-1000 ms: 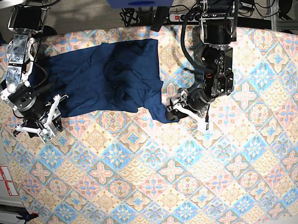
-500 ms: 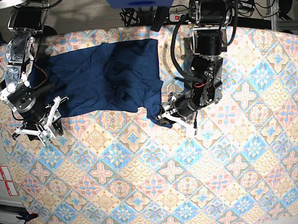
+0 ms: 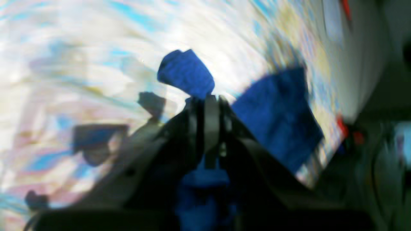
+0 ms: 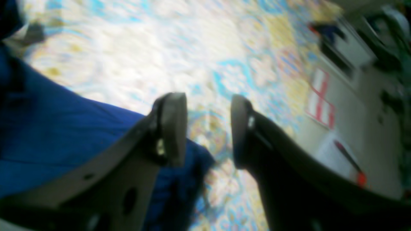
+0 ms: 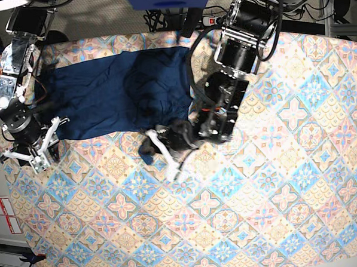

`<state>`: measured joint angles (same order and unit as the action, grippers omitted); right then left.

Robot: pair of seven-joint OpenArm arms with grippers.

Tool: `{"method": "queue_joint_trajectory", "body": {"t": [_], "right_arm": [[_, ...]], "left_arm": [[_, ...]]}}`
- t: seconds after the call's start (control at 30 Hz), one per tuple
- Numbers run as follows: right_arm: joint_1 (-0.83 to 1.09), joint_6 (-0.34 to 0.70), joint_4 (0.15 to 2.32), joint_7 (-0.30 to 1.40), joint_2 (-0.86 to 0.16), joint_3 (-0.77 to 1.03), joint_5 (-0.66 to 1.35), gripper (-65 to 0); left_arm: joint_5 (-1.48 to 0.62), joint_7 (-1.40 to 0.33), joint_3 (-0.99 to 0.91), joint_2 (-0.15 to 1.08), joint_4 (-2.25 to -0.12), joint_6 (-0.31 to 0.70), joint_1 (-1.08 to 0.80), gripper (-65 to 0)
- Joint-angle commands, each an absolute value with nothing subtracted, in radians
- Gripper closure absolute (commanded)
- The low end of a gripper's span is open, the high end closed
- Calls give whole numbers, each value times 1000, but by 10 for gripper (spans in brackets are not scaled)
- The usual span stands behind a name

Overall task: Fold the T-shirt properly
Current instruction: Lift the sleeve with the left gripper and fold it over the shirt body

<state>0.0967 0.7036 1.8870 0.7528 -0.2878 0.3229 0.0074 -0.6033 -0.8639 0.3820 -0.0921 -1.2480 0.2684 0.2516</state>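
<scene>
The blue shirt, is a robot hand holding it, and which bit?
Yes. The left hand is shut on the T-shirt, pinching a sleeve end at its lower edge. The right hand is open beside the shirt, holding nothing.

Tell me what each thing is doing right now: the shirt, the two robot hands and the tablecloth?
T-shirt: spread mostly flat, rumpled in the middle, one corner pinched and lifted.
Left hand: shut on the T-shirt's corner, over the tablecloth.
Right hand: open, empty, at the shirt's other edge.
Tablecloth: flat under everything.
</scene>
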Motion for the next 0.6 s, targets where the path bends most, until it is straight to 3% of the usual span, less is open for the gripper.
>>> {"method": "queue_joint_trajectory", "body": {"t": [0.0, 0.23, 0.47, 0.57], "right_arm": [[82, 698, 1906, 731, -305, 357, 22, -218], [82, 698, 1903, 733, -305, 504, 22, -218], [82, 698, 1903, 733, -305, 516, 22, -218], [82, 698, 1903, 733, -305, 512, 22, -218]], "left_arm": [[-613, -874, 423, -102, -1280, 277, 282, 0], [-615, -937, 628, -110, -1287, 277, 297, 0], [-604, -990, 717, -85, -1287, 274, 300, -2], [-611, -990, 711, -62, -1287, 271, 306, -106]]}}
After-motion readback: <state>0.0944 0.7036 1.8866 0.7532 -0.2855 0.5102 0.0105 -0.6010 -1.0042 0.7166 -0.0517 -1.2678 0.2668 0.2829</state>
